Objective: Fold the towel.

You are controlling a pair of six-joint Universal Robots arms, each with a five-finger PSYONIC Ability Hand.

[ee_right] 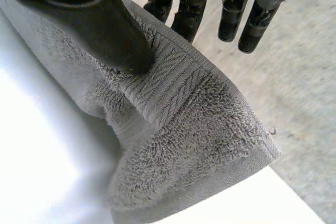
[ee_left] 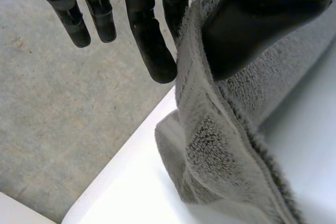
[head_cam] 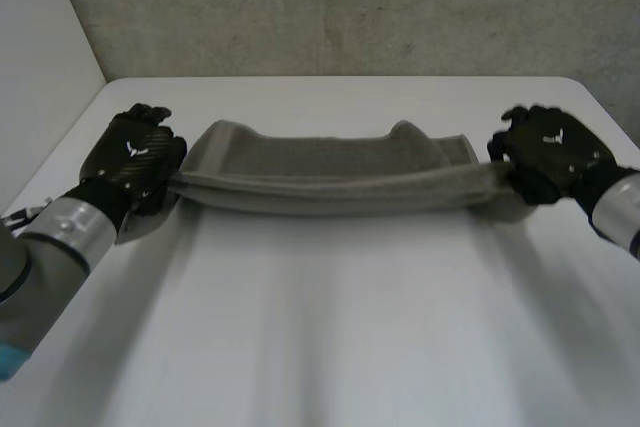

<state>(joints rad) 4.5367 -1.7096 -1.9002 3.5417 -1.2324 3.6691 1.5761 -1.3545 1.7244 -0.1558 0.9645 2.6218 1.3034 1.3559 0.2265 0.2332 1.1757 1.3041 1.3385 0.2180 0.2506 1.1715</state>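
A grey towel (head_cam: 330,175) is stretched between my two hands just above the white table (head_cam: 330,327), doubled lengthwise and sagging in the middle. My left hand (head_cam: 135,152) is shut on the towel's left end. In the left wrist view its thumb (ee_left: 247,30) presses the towel's edge (ee_left: 210,129) against the fingers (ee_left: 152,40). My right hand (head_cam: 548,152) is shut on the right end. In the right wrist view the thumb (ee_right: 100,24) pinches the towel's ribbed border (ee_right: 178,93) against the fingers (ee_right: 189,9); a folded corner hangs below.
A grey floor shows beyond the table's far edge. The table's left edge (head_cam: 60,147) lies beside my left hand. A wide stretch of bare tabletop lies in front of the towel.
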